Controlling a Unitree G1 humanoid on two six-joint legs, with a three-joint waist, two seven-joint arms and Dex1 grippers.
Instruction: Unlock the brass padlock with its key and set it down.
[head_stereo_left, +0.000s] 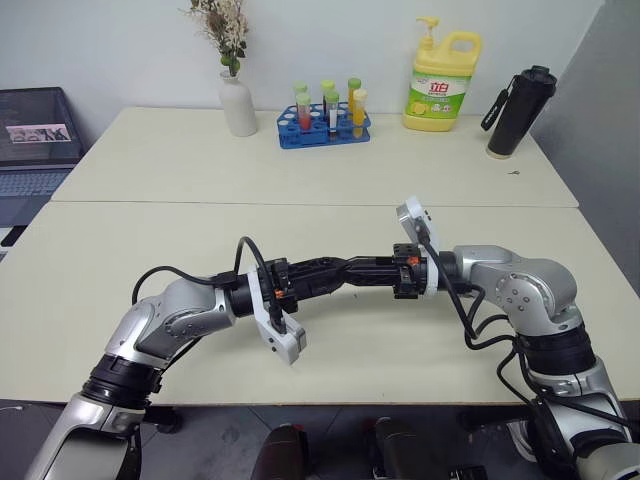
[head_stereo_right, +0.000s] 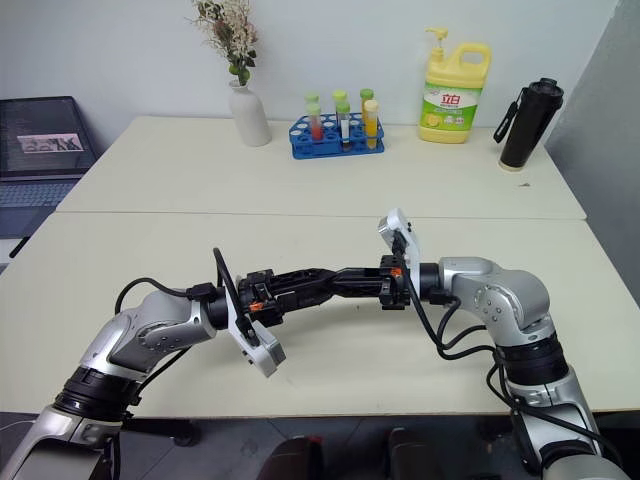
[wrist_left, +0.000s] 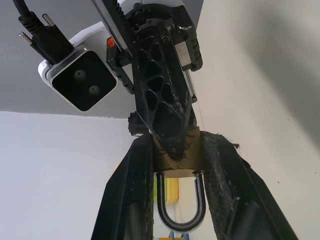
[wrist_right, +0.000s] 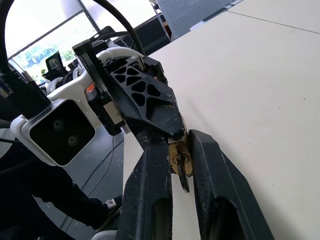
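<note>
Brass padlock (wrist_left: 177, 160) is clamped between the left tool's (wrist_left: 176, 200) fingers above the surface's (head_stereo_left: 120, 300) near half, shackle exposed. Its key (wrist_right: 181, 172), seated in the keyhole, juts out between the right tool's fingers.

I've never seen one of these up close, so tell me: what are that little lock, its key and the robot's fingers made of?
The brass padlock looks like brass: dull golden-yellow metal body. Its shackle seems polished steel, silvery and reflective. The key looks like thin silvery metal, though partly hidden. The left gripper has black fingers with a rough, frayed surface, probably rubbery padding; the right gripper's lattice fingers look like moulded black plastic.
</note>
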